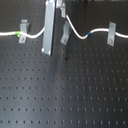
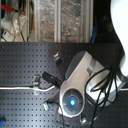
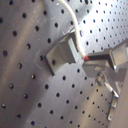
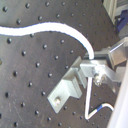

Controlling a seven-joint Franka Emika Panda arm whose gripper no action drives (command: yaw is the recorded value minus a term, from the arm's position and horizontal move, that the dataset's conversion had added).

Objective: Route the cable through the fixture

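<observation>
In the first exterior view the white cable [image 1: 77, 34] runs across the back of the board, with its green band [image 1: 18, 35] at the left and its blue band [image 1: 87, 34] right of centre. It rises in a hump to my gripper [image 1: 63, 15], which is shut on it just above the slanted grey fixture [image 1: 65, 35]. In the second wrist view the cable [image 4: 55, 27] curves into the fingers beside the fixture [image 4: 65, 92] and comes out below towards the blue band [image 4: 102, 107]. The first wrist view shows the fixture [image 3: 64, 54] with the cable [image 3: 75, 25] touching its top edge.
A squat hooked clip [image 1: 22, 30] holds the cable at the first exterior view's left, and an upright clip [image 1: 111, 34] holds it at the right. The wide gripper bar [image 1: 49, 27] hangs beside the fixture. In the second exterior view the arm [image 2: 80, 80] covers the gripper.
</observation>
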